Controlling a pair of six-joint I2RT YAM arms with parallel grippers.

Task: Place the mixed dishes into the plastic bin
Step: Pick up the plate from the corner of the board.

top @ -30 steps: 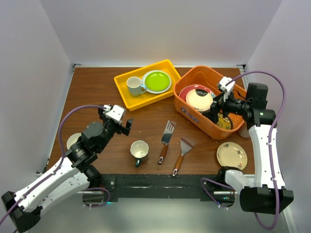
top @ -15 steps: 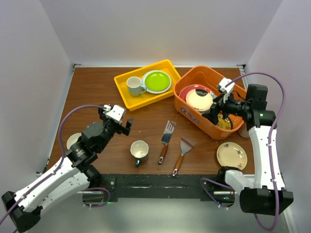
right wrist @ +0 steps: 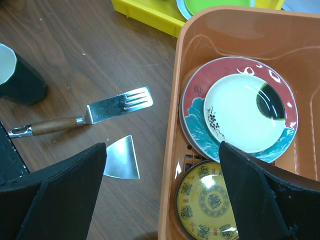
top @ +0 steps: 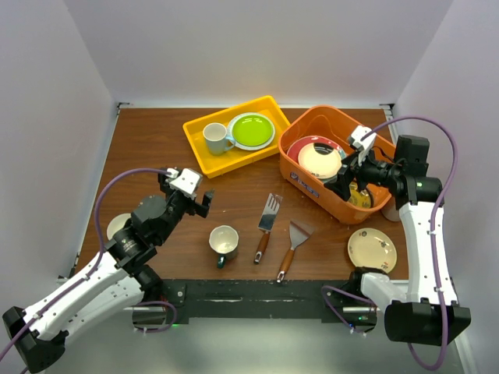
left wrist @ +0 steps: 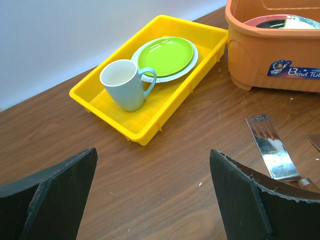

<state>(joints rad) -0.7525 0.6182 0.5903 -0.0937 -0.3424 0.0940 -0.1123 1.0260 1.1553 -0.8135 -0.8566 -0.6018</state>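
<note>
I find no change over the last second: both arms are static, so there is no progress.

- **Orange bin** (top: 312,187): holds a red-rimmed plate (right wrist: 200,85) with a cream plate (right wrist: 240,112) on it and a yellow patterned plate (right wrist: 205,202) beside them. My right gripper (right wrist: 162,150) hovers at its rim, fingers wide and empty.
- **Yellow tray** (left wrist: 165,107): holds the lime plate (left wrist: 165,56) and a white mug (left wrist: 122,90). My left gripper (left wrist: 152,170) faces it, likewise wide and empty.
- **Outstanding on the table:** the loose plate (top: 372,249), the teal mug (top: 224,243) and apparently a white bowl (top: 117,226), half hidden.

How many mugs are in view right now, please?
2. A white mug stands in the yellow tray beside the green plate; a dark-teal mug sits on the table near its front edge. More could be hidden in the orange bin.
</note>
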